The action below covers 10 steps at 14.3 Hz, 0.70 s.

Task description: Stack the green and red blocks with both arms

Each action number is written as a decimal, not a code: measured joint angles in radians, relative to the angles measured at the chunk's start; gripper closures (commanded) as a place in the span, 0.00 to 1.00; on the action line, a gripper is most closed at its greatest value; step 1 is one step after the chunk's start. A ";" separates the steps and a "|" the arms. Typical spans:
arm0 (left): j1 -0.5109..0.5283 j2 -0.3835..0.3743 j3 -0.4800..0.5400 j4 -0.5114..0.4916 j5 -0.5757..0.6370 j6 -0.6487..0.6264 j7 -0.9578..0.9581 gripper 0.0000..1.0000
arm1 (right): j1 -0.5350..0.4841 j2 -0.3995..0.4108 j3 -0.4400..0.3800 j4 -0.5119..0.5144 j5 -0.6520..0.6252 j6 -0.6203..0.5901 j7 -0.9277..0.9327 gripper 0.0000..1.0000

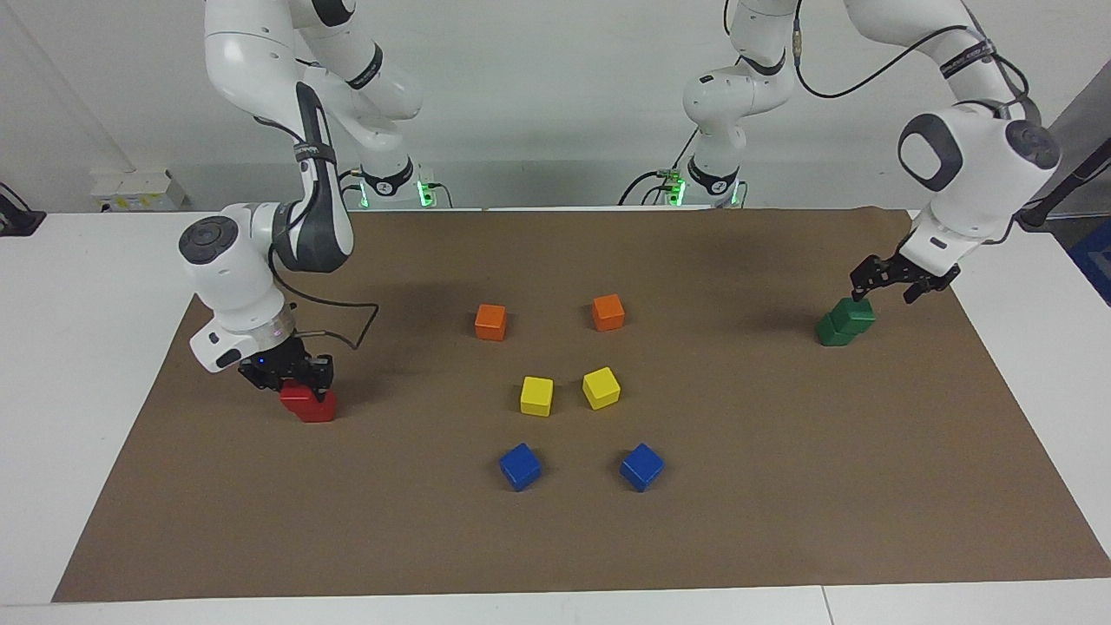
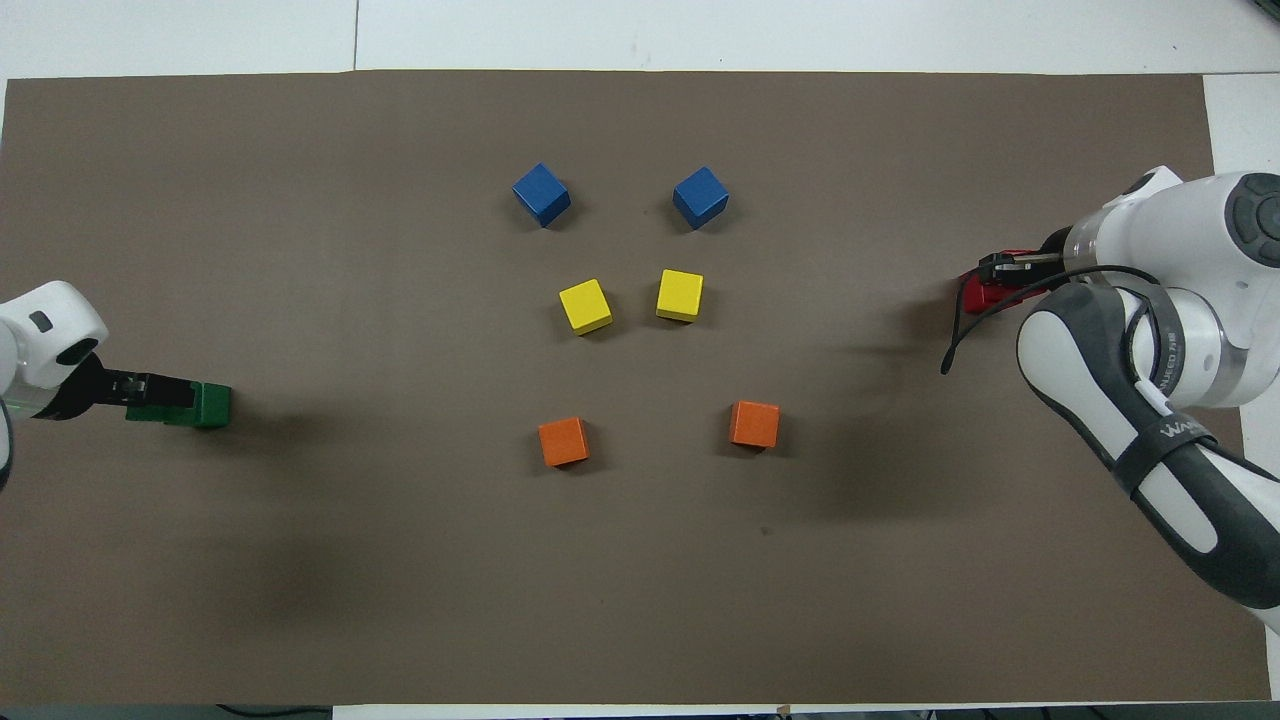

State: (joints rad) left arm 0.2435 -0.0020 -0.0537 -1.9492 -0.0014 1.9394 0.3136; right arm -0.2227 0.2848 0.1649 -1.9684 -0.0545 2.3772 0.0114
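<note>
Two dark green blocks (image 1: 844, 323) stand stacked, the upper one slightly offset, near the left arm's end of the brown mat; the stack (image 2: 210, 405) also shows from overhead. My left gripper (image 1: 884, 291) hangs open just above the stack, holding nothing. Toward the right arm's end, my right gripper (image 1: 291, 380) is shut on a red block (image 1: 297, 397). That block sits offset on a second red block (image 1: 321, 408). From overhead the right gripper (image 2: 1008, 266) hides most of the red blocks (image 2: 985, 296).
Between the two stacks lie two orange cubes (image 1: 490, 321) (image 1: 608, 312), two yellow cubes (image 1: 536, 395) (image 1: 601, 387) and two blue cubes (image 1: 520, 466) (image 1: 641, 466). The brown mat (image 1: 781, 486) covers most of the white table.
</note>
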 measured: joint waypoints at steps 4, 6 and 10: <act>-0.004 -0.029 -0.019 0.170 -0.001 -0.119 -0.168 0.00 | 0.001 -0.002 0.000 -0.003 -0.002 0.000 0.000 1.00; -0.019 -0.019 -0.033 0.259 -0.001 -0.212 -0.220 0.00 | 0.001 -0.003 0.001 -0.004 -0.003 0.000 0.000 1.00; -0.064 0.024 -0.037 0.361 -0.001 -0.348 -0.235 0.00 | 0.002 -0.004 0.001 -0.006 -0.003 0.000 0.000 0.08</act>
State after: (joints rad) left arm 0.1798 0.0225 -0.0906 -1.5878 -0.0028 1.5913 0.0786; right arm -0.2210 0.2808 0.1657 -1.9742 -0.0579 2.3771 0.0114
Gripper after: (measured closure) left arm 0.000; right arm 0.445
